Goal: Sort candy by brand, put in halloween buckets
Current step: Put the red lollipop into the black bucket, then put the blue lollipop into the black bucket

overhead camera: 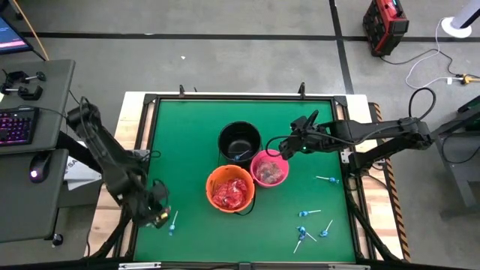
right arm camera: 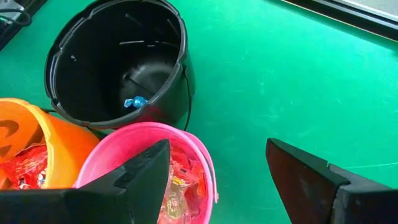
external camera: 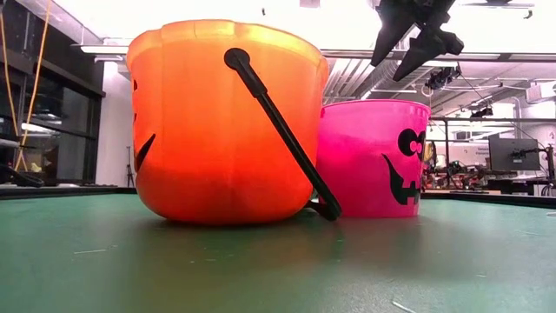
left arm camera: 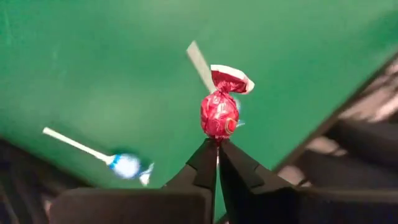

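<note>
Green matting covers your counter [overhead camera: 195,120], framed by a dark rail, with a desk and keyboard off to the left side. Your left gripper [left arm camera: 217,144] sits near the front left corner with its jaws together, clamped on the stick of a red-wrapped lollipop [left arm camera: 219,114]; its twisted end points away from the jaws, and the pinch on the stick looks thin and may slip in transit. A blue lollipop [left arm camera: 126,165] lies on the mat just beside it. Your right gripper [right arm camera: 217,168] hangs above the pink bucket [right arm camera: 124,152] with its jaws wide apart and holding nothing, apparently waiting. The three buckets stand clustered mid-counter: the black bucket [overhead camera: 239,139] holds one blue piece, while the orange bucket [overhead camera: 229,189] and the pink one carry red packets. More blue lollipops [overhead camera: 309,227] lie scattered at the front right. Judged from this, the route from the left corner to the cluster is unobstructed, but the right arm overhangs the pink bucket.
</note>
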